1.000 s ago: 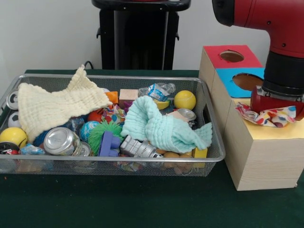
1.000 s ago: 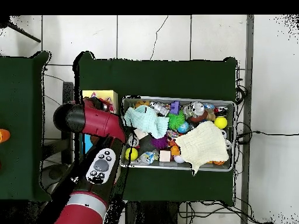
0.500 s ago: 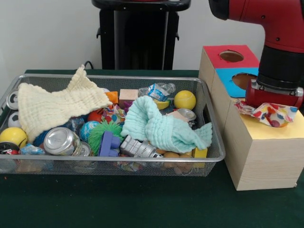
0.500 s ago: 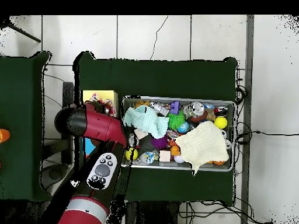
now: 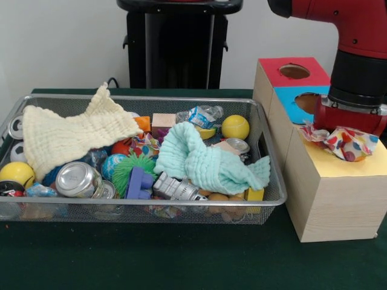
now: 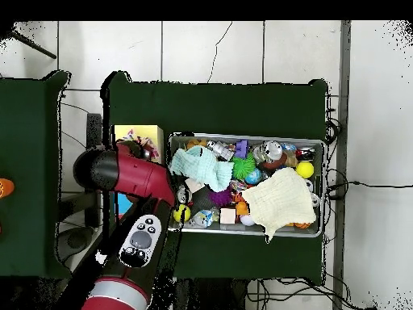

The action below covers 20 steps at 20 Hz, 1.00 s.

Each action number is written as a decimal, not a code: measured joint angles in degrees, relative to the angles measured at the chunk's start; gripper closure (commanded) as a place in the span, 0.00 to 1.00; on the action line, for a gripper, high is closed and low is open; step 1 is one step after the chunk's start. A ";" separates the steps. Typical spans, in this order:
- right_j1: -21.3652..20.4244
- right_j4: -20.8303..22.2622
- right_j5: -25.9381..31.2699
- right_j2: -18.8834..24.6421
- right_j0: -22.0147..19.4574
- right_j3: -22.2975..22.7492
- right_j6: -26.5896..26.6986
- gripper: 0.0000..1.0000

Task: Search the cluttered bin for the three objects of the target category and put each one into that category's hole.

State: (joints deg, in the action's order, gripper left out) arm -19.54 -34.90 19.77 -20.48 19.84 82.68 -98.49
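The wire mesh bin [image 5: 145, 96] fills the left of the front view, crowded with toys and cloths. My gripper [image 5: 352, 130] hangs over the top of the yellow-faced cube [image 5: 363, 168]. A polka-dot cloth [image 5: 341, 142] is bunched right under it on the cube's top and hides the round hole and the gripper's tips. In the overhead view the same cloth [image 6: 145, 148] shows beside my red arm [image 6: 129, 171]. A second dotted cloth [image 5: 144, 145] lies half buried in the middle of the bin. I see no third one.
A cream waffle cloth [image 5: 72, 133] and a mint-green cloth [image 5: 202, 158] cover much of the bin. Around them are cans, balls and blocks. The blue-faced cube [image 5: 302, 104] and the red-faced cube [image 5: 293, 71] stand behind the yellow one. The robot's pedestal [image 5: 178, 45] stands behind the bin.
My gripper has risen a little above the yellow cube and shifted slightly. The polka-dot cloth under it has bunched up higher and stays on the cube's top.
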 measured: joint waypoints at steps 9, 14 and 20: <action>-1.20 0.00 0.00 0.00 0.34 1.01 0.00 0.00; -2.00 0.01 0.01 -0.02 0.48 1.56 0.00 0.00; -3.37 0.04 0.21 -0.02 0.58 2.57 0.00 0.00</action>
State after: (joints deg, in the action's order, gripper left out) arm -22.91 -34.87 19.98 -20.51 20.42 85.25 -98.49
